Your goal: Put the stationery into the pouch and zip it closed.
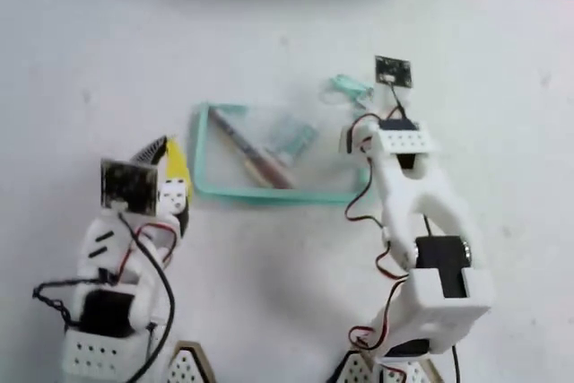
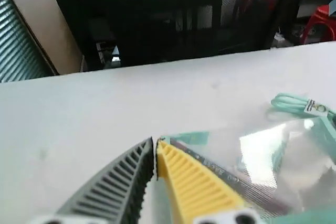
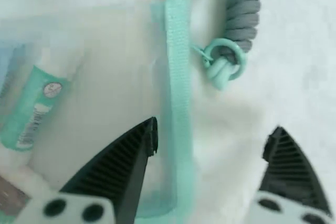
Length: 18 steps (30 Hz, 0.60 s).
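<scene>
The clear pouch (image 1: 269,154) with a teal rim lies flat at mid-table. Inside it are a brown pen (image 1: 256,157) and a teal-labelled tube (image 1: 294,136), the tube (image 3: 31,114) also seen through the plastic. A teal cord and ring pull (image 1: 345,89) trail off the pouch's far right corner; the ring (image 3: 224,62) hangs on a grey cord. My right gripper (image 3: 210,140) is open, straddling the pouch's right teal edge (image 3: 177,77). My left gripper (image 2: 154,148) is shut, its grey and yellow tips beside the pouch's left corner (image 2: 189,139), with nothing visibly pinched.
The white table (image 1: 287,33) stretches bare behind the pouch to its far edge, with dark room clutter beyond. Both arm bases (image 1: 421,293) stand at the near edge, and red wires loop beside the right arm.
</scene>
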Available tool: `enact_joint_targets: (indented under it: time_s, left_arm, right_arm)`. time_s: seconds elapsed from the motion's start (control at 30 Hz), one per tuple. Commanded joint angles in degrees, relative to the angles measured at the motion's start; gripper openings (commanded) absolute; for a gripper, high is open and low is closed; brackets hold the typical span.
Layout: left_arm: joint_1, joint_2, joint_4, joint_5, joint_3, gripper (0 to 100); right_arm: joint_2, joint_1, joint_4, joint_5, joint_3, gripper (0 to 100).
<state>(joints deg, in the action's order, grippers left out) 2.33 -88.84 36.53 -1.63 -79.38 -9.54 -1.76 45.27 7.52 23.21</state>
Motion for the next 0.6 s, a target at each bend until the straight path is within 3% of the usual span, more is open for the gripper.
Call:
enact_joint_targets:
  time_s: [0.0,0.07,0.13,0.23,0.57]
  left_arm:
    - [1.36,26.24,3.08,-0.44,17.14,2]
    - [1.01,36.44,3.60,-0.44,22.15,2]
    - [0.92,44.79,3.25,-0.44,25.76,2]
    - [0.84,53.41,3.25,-0.44,29.71,2]
    - [0.84,56.92,2.64,3.52,30.68,2]
  right_arm:
    - [3.47,6.90,-0.92,0.09,-0.70,7.6]
    - [3.30,9.19,-3.21,-0.35,-0.53,1.1]
    - [1.80,9.63,-4.97,-0.44,-0.44,5.2]
    - [-1.19,8.84,-7.08,-0.62,-1.76,1.8]
    - [-8.57,2.95,-0.66,-7.30,-12.22,1.9]
